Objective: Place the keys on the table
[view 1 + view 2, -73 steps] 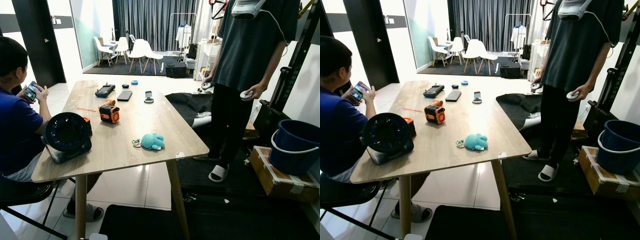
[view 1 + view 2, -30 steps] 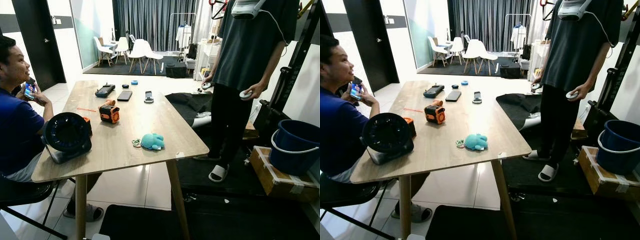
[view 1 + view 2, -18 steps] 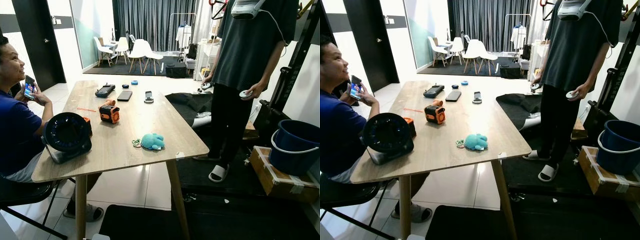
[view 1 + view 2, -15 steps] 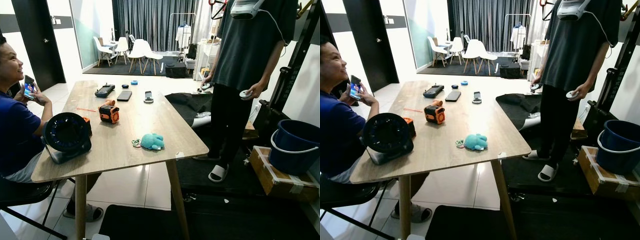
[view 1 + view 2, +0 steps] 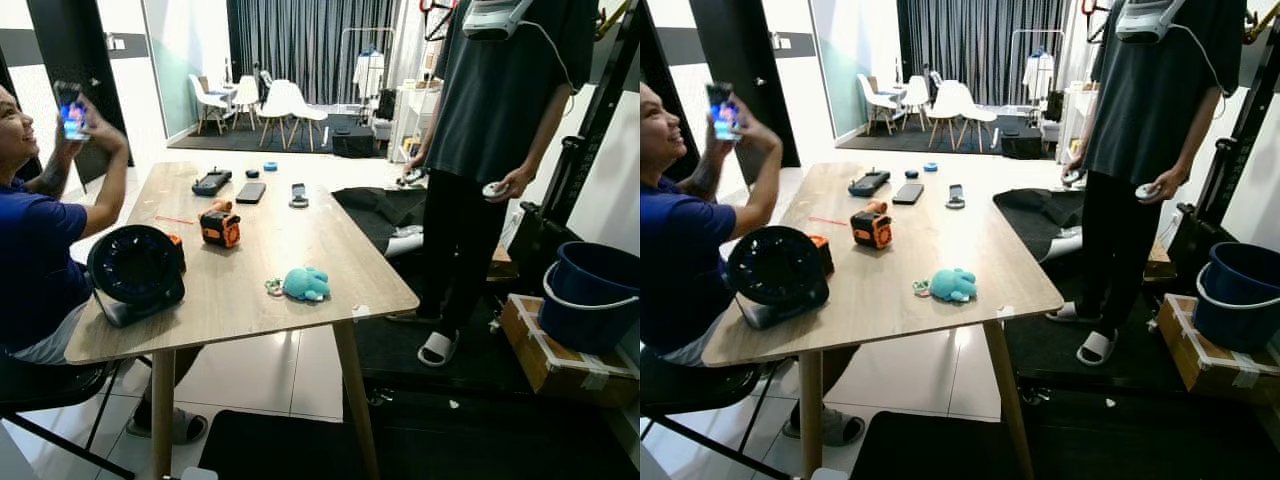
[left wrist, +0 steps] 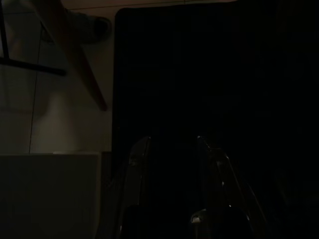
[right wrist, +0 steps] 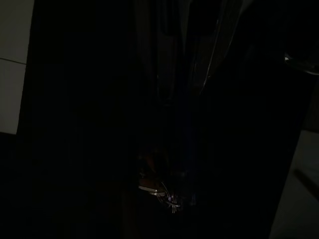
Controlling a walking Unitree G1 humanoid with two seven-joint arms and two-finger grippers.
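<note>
"Table (image 5: 300, 235) lies forward of both claws and a little lower, agreed?"

"Agreed. And the keys (image 7: 158, 189)?"

"Likely that metal glint right at the right gripper (image 7: 173, 195), so the right arm is nearer. Its hold and the keys' long axis are too dark to tell. The left gripper (image 6: 172, 142) hangs spread, holding nothing."

A seated person in blue (image 5: 30, 250) at the left edge holds up a phone (image 5: 71, 106). At centre lie a black fan (image 5: 135, 268), an orange tape measure (image 5: 220, 228) and a teal plush (image 5: 305, 284). A standing person (image 5: 490, 150) and a blue bucket (image 5: 590, 290) occupy the right
</note>
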